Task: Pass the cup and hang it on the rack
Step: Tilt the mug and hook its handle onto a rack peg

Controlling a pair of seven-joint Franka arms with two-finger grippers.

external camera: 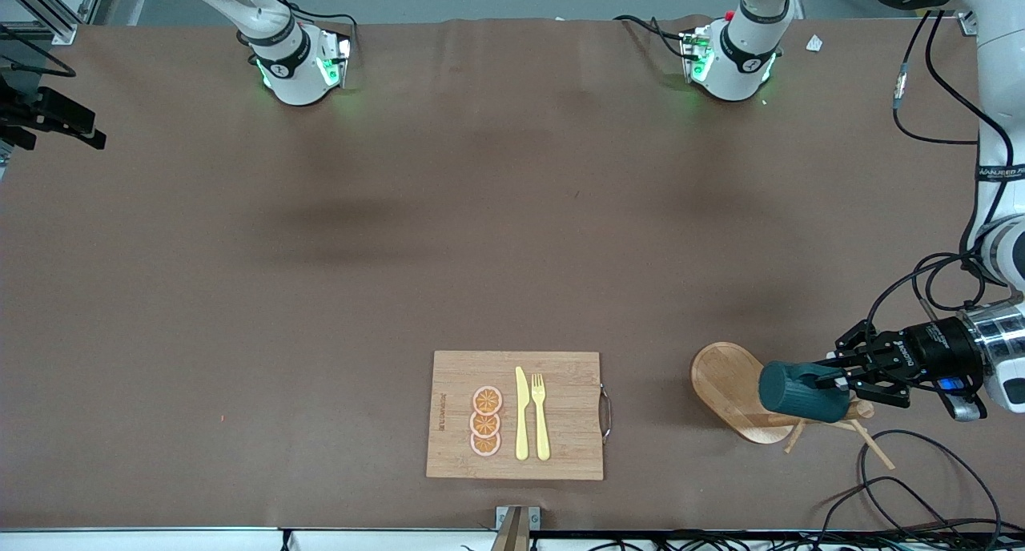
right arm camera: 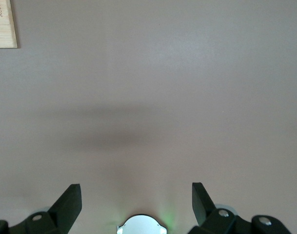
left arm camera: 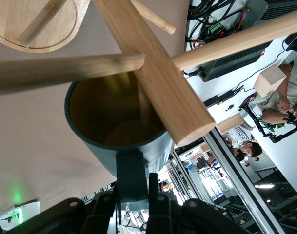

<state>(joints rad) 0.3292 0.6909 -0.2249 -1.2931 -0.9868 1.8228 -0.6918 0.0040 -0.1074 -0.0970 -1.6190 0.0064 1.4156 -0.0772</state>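
Observation:
The dark teal cup (external camera: 801, 391) hangs on its side in the air over the rack (external camera: 725, 379), whose oval bamboo base lies at the left arm's end of the table. My left gripper (external camera: 837, 379) is shut on the cup's handle (left arm camera: 131, 175). In the left wrist view the cup's mustard inside (left arm camera: 109, 117) faces the rack's post (left arm camera: 158, 78), which crosses its rim, with a peg (left arm camera: 65, 68) along the rim's edge. My right gripper (right arm camera: 136, 192) is open over bare table with nothing between its fingers; it shows at the left edge of the front view.
A wooden cutting board (external camera: 560, 455) carries orange slices (external camera: 486, 421), a yellow knife (external camera: 521, 415) and a fork (external camera: 540, 415) near the table's front edge. Black cables (external camera: 921, 487) lie by the rack at the left arm's end.

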